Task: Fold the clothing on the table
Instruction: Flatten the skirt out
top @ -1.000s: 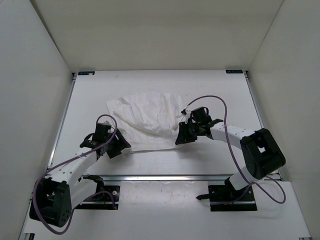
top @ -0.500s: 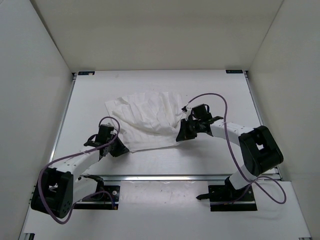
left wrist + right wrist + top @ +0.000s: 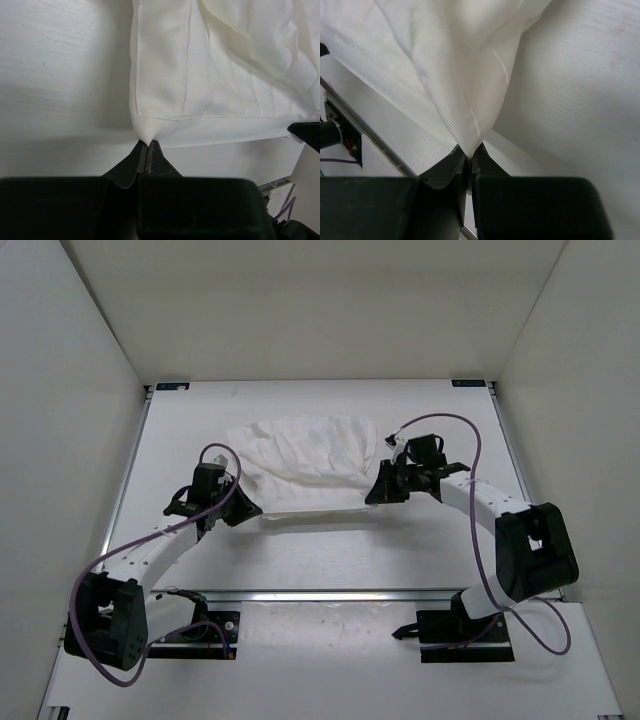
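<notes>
1. The clothing (image 3: 305,450) lies mid-way across the counter (image 3: 330,560), its long axis running left to right; its bulk spreads away from both arms, toward the far wall.
2. The left fingers (image 3: 140,161) are pressed together, pinching the near left corner of the hem; the cloth fans out directly ahead of the tips.
3. The right fingers (image 3: 458,162) are likewise pressed together, on the near right corner; the fabric runs ahead of them in a gathered fold.
4. The near hem stretches fairly straight between the two pinches; judging by the shadow beneath, it is probably raised off the counter.
5. Each arm is about equally near its own corner; the fold, as I judge it, calls for carrying both corners together toward the far wall, over the far edge.
</notes>
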`<state>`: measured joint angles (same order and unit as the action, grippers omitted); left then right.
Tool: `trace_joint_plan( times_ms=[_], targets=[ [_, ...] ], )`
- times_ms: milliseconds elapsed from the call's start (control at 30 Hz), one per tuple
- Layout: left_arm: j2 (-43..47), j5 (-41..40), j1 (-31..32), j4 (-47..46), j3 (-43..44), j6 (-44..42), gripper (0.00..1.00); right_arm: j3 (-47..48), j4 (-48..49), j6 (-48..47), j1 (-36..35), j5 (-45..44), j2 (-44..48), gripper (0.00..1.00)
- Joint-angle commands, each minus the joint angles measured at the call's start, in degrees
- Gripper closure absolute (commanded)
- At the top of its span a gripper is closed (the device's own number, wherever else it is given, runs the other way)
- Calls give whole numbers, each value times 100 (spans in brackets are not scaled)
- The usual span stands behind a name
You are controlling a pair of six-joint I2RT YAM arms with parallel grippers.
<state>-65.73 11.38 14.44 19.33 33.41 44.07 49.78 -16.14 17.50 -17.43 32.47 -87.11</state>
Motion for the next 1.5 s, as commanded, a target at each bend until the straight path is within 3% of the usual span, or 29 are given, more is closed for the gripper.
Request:
trace_joint_plan(
  times_ms=[0,333,500,567,633,667,733,767,800,867,900,933,967,1033,1133,1200,1267,1467],
  targets=[
    [78,-567,-178,343,-10,-347,100,164,-231,-309,275,-347,362,100],
    [360,-348,-29,317,-326,-469,100,-407,-205,-88,21,-363,572,100],
    [-157,-13,156,1,217,-785,100,397,-644,-430,99,-698,161,100],
    [-945,75,130,105,1250,-1137,100,1320,-846,-633,239,-882,-296,100],
    [-1709,102,103,412,2465,-1741,100,2932,-1249,-834,398,-1040,-997,100],
    [-2176,93,77,657,3417,-1823,100,3437,-1425,-905,433,-1232,-1192,100],
    [-2879,233,16,1071,5003,-2077,100,5933,-2231,-1220,451,-1461,-2138,100],
    [-3249,277,-19,1299,6070,-2122,100,6617,-2470,-1257,416,-1758,-2378,100],
    [-3392,182,15,1571,7116,-2262,100,7920,-2708,-1379,381,-1944,-2737,100],
    [-3849,-545,68,2011,8524,-2508,100,8083,-2071,-951,617,-1518,-2505,100],
    [-3885,-784,112,2109,9064,-2640,100,7996,-1825,-993,662,-1707,-2312,100],
    [-3807,-847,95,2040,9087,-2545,100,7977,-1883,-1177,566,-1874,-2145,100],
    [-3511,-630,-80,1770,8704,-2422,100,7838,-1980,-1405,496,-2450,-1943,100],
    [-2929,-784,-196,1356,7240,-2482,100,7154,-1928,-1591,451,-2693,-1514,100],
    [-1902,-1050,-82,1091,5482,-2720,100,4853,-1314,-1268,617,-2291,-511,100],
    [-1515,-962,-11,950,4423,-2668,100,2793,-648,-1092,601,-2097,305,100],
    [-1136,-795,137,845,3082,-2528,100,1657,-496,-889,409,-2156,815,100],
    [181,-400,647,1072,916,-1842,100,-617,-715,-90,-40,-1788,1811,100]
  ],
)
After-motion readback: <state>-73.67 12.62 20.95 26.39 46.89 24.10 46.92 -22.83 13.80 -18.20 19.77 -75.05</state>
